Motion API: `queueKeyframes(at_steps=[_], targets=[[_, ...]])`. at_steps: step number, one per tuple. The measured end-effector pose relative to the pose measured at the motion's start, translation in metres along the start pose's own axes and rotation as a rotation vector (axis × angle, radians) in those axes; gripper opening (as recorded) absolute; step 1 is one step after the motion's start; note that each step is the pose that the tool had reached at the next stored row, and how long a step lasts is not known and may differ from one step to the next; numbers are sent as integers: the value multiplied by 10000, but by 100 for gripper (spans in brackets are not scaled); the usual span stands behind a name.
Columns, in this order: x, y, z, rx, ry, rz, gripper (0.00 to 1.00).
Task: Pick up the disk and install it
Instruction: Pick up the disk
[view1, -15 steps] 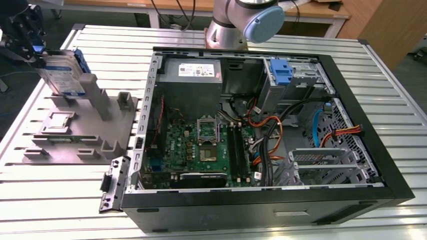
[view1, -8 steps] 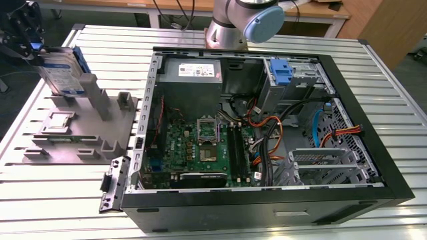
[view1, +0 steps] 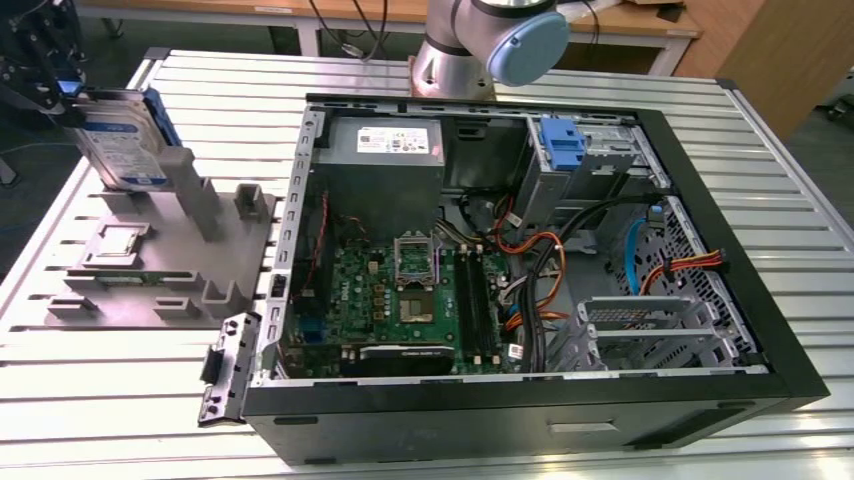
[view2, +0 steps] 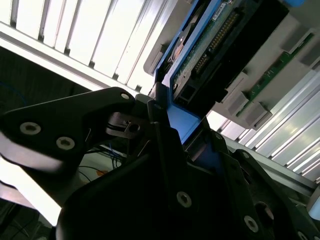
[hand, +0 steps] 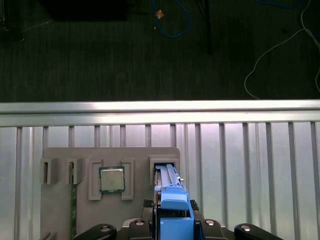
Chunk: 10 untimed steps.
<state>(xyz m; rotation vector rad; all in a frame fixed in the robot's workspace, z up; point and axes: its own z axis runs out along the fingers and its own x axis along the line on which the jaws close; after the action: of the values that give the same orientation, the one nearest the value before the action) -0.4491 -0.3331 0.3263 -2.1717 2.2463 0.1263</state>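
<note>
Clenched close under my wrist cameras, my gripper (view2: 167, 117) had its black fingers (view2: 150, 107) pressed on the bright blue carrier of the disk (view2: 215, 40), whose green circuit-board face showed in the second wrist view. In the exterior view I held the disk (view1: 120, 145) upright at the far end of the exterior view's left, over the grey fixture block (view1: 160, 250), well apart from the computer case (view1: 534, 405). I could not tell whether its lower edge was clear of the block's slot.

The block lay on the slatted metal table (view1: 107, 400), just beside the case. One of its square pockets held a processor chip (hand: 111, 180), and a long groove near it held a narrow green board (view1: 134, 278).

The case lay open on its side. Inside it sat the green motherboard (view1: 400, 300), with a grey power supply (view1: 387, 145) at the far wall. A blue bracket (view1: 567, 150) was in the far bay toward the exterior view's right, orange cables (view1: 541, 260) ran across the middle, and a metal drive cage (view1: 654, 320) stood at the near side on the exterior view's right
</note>
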Motion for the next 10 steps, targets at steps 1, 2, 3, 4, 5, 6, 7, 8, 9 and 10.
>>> queueKeyframes(at_steps=[1, 2, 3, 4, 5, 6, 7, 8, 9, 10], targets=[[-1, 0, -8, 0, 0, 0, 36], [-1, 1, -15, -1, 0, 0, 36], [-1, 1, -21, 1, 0, 0, 36], [-2, 1, -27, 1, 0, 0, 36], [-2, 2, -36, 0, 0, 0, 36], [-3, 2, -44, 0, 0, 0, 36], [-4, 2, -53, 0, 0, 0, 36], [-4, 3, -62, 0, 0, 0, 36], [-5, 3, -71, 0, 0, 0, 36], [-6, 4, -81, 0, 1, 0, 36]])
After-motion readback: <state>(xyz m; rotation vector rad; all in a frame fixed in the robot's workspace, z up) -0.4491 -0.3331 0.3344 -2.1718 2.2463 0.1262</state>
